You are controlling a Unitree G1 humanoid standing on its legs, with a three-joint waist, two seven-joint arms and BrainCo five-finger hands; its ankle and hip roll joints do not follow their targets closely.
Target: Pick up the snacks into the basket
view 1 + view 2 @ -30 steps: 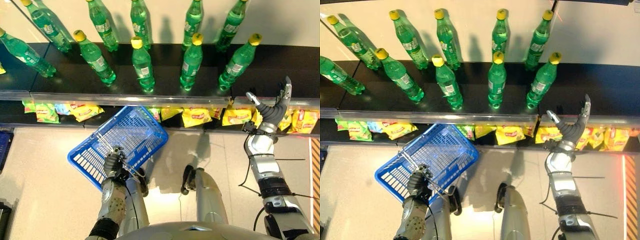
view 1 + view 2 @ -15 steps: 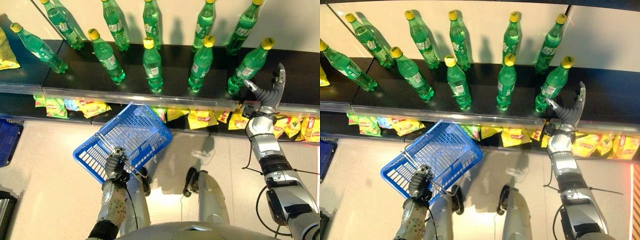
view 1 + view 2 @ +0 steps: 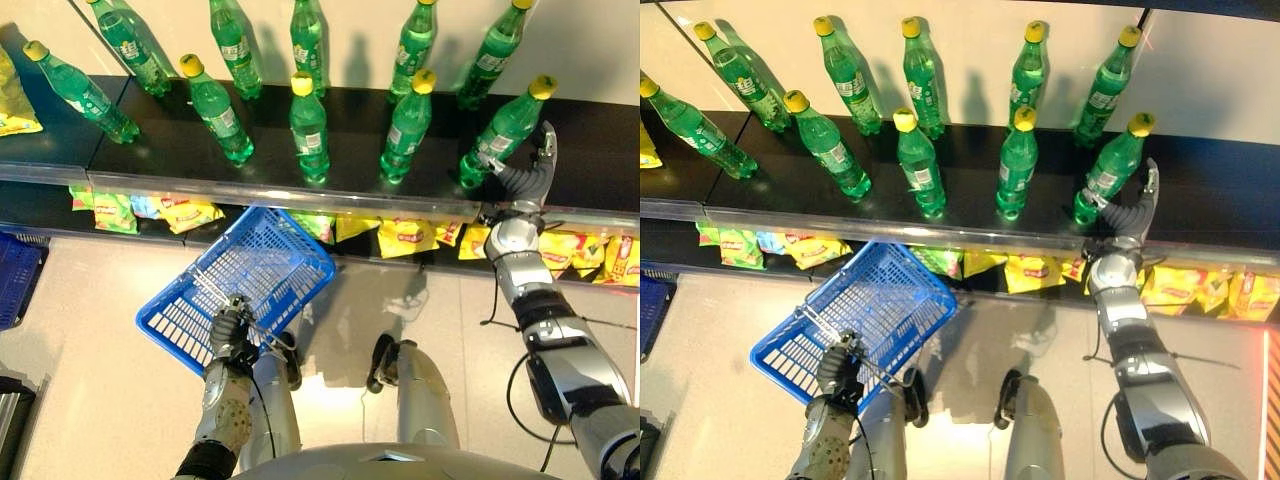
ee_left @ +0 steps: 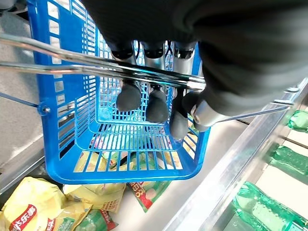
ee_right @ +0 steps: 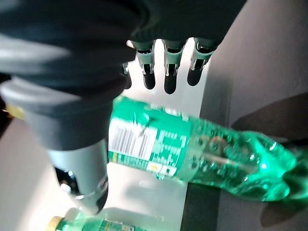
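Altogether ten green bottles (image 3: 308, 125), two baskets (image 3: 240, 288).

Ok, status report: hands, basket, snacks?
Left hand shut on blue basket handle. Right hand open beside a green bottle. Snack bags on lower shelf.

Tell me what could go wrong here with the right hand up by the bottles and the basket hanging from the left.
1. The right robot hand, fingers open, sits right beside the end bottle on the shelf; a nudge could topple it, perhaps into its neighbours.
2. The task calls for snacks, which lie on the lower shelf, so it may grab the wrong item.
3. The basket hangs tilted from the left robot hand; snacks dropped in could slide out.
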